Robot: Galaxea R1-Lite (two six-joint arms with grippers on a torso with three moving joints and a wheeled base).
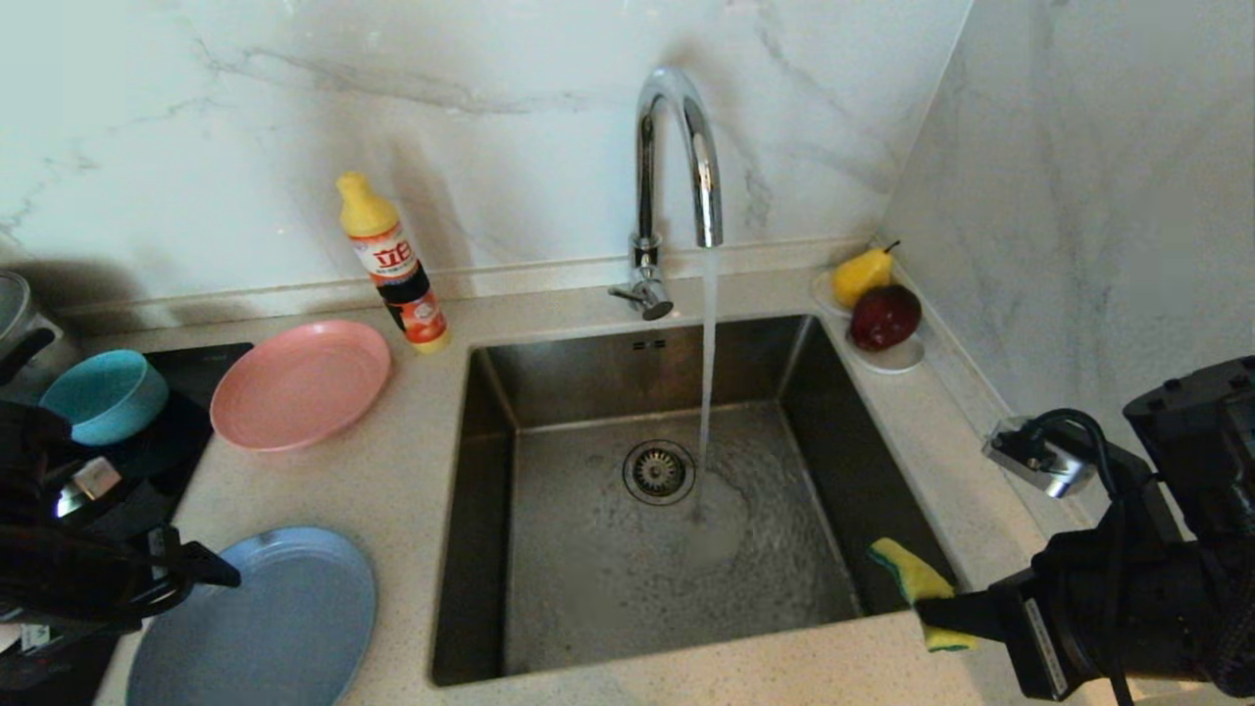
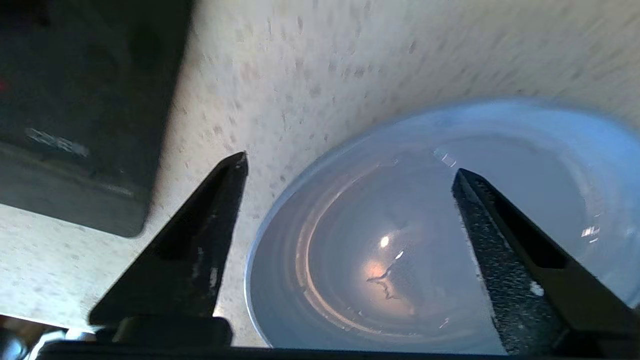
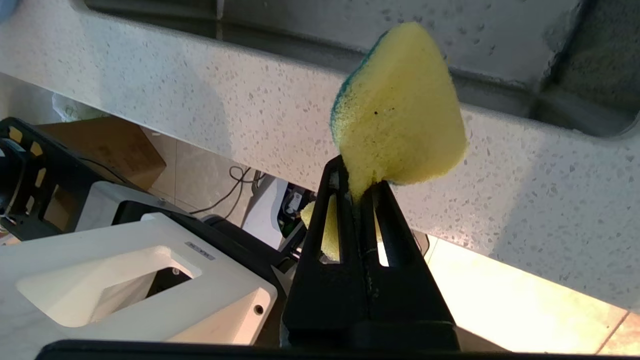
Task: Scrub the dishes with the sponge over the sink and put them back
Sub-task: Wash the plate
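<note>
Step in hand: the grey-blue plate (image 1: 260,618) lies flat on the counter (image 1: 412,490) at lower left of the head view; I judge it just put back, or about to be picked up.
Left gripper (image 2: 350,170): fingers spread wide, holding nothing, hanging over the plate's near rim.
Right gripper (image 3: 361,192): clamped tight on the sponge (image 3: 397,107), at lower right of the head view, by the front right corner of the sink (image 1: 490,392).
Tap (image 1: 677,157): water running into the basin, upper centre.
Next move: probably a reach for this same plate, with a grasp on its thin rim.
Count: two plates, the second salmon-pink (image 1: 299,382); one teal bowl (image 1: 103,392) at far left; one sponge; one detergent bottle (image 1: 392,265); no pale pink bowl visible.
</note>
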